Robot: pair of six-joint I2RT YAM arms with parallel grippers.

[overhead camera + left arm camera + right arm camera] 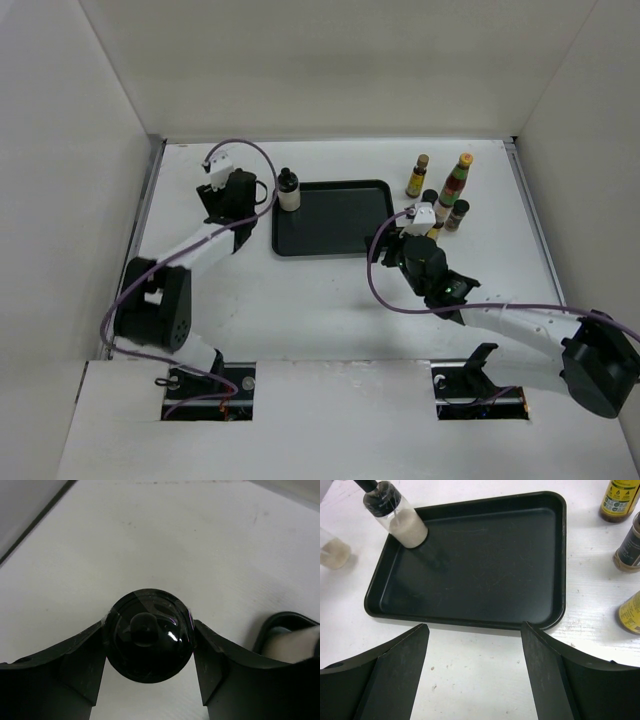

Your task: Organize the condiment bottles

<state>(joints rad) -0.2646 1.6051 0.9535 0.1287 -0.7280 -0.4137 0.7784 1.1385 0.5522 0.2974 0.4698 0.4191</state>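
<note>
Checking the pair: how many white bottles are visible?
2. One white bottle stands in the tray's far-left corner; the other white bottle is left of the tray, in the left gripper.

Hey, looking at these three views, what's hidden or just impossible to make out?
- Held bottle: in the top view the left gripper covers it; the left wrist view shows only its black cap.
- Dark-capped bottle: top view, mostly behind the right wrist camera.
- Three right-side bottles: right wrist view, cut by the frame edges, labels unreadable.
</note>
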